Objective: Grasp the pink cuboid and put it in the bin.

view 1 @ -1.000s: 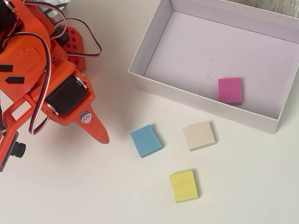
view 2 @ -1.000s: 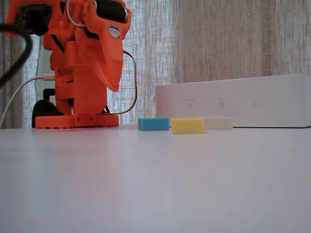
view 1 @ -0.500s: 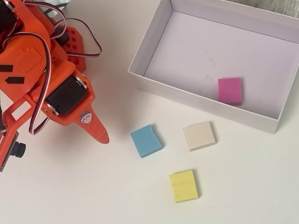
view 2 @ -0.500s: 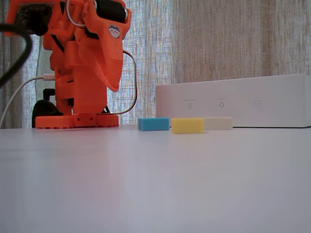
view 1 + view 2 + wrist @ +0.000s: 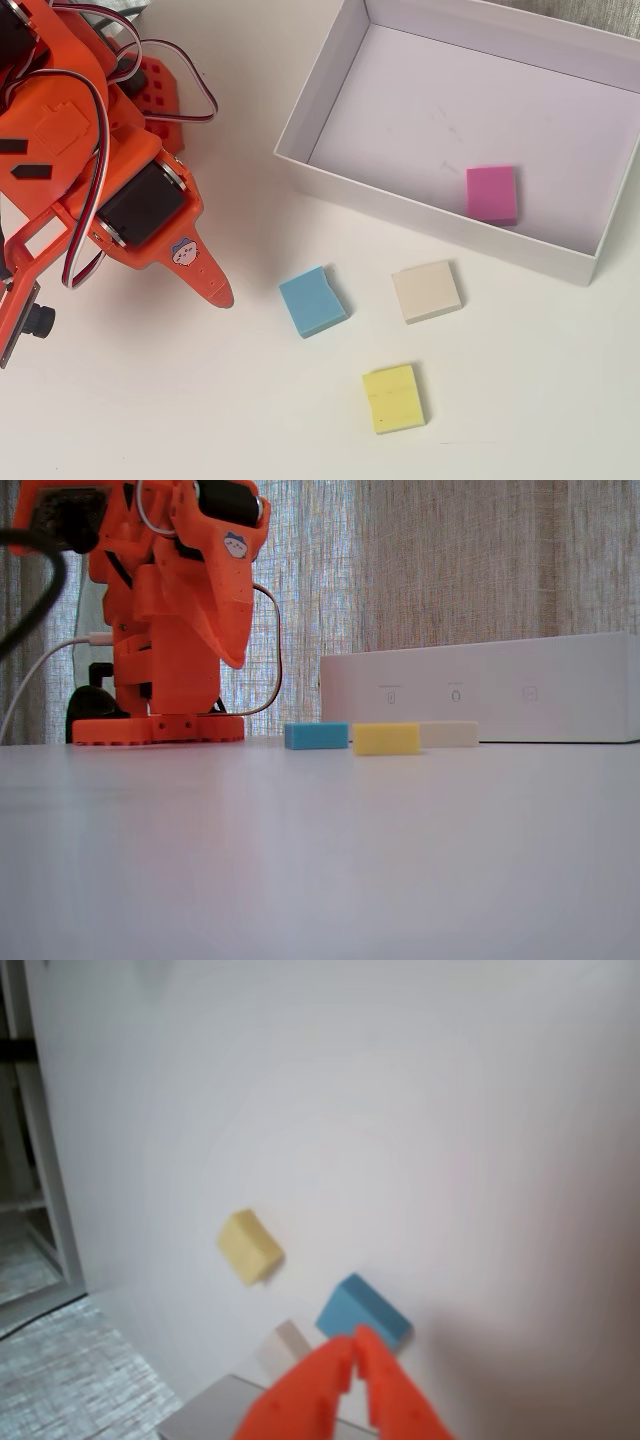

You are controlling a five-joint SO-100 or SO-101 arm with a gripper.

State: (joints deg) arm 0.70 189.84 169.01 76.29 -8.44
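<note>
The pink cuboid [image 5: 491, 193] already lies inside the bin [image 5: 420, 212] near its near-right wall, so my job looks finished, my jaws [image 5: 355, 1345] pressed together, empty, above the counter [image 5: 200, 400].

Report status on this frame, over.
Gripper shut, empty, raised off the table. Pink cuboid already in bin. Nothing in the way.

The pink cuboid [image 5: 491, 193] lies flat inside the white bin [image 5: 420, 218], against its near wall.

Blue block [image 5: 316, 736], yellow block [image 5: 386, 739], beige block [image 5: 449, 733] before the bin [image 5: 480, 688].
</note>
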